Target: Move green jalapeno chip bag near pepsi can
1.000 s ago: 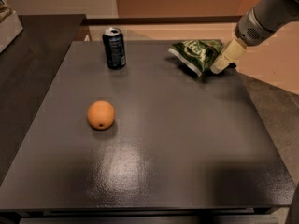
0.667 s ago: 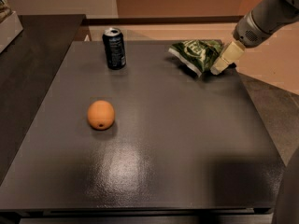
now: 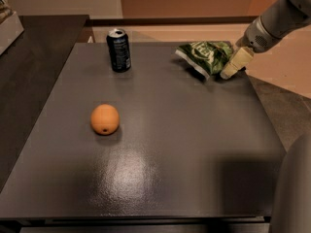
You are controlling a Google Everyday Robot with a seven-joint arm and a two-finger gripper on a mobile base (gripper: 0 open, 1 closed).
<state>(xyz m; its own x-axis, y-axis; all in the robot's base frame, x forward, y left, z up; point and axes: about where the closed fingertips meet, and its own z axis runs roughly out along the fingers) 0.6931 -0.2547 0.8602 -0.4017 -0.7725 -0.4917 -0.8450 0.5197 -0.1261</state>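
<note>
Table [image 3: 194,178]: a dark grey square top with a dull sheen near the front, carrying three things.
Chip bag [image 3: 206,56]: a green glossy bag with pale lettering lies crumpled at the far right of the table, close to the back edge.
Can [image 3: 119,50]: a dark drink can with a silver rim stands upright at the far left-centre of the table, near the back edge.
Bag and can: well apart, with bare table between them; the bag is to the right of the can and about as far back.
Orange ball [image 3: 105,119]: sits left of the middle of the table, in front of the can and apart from it.
Gripper [image 3: 232,66]: its pale tip points down and to the left at the bag's right edge, touching the bag or just beside it, low over the table's right side.
Grip: I cannot tell whether it is wide, narrow or holding the bag.
Arm [image 3: 277,21]: a grey arm comes in from the top right corner, slanting down to the gripper.
Side surface [image 3: 34,57]: a darker surface lies along the table's left.
</note>
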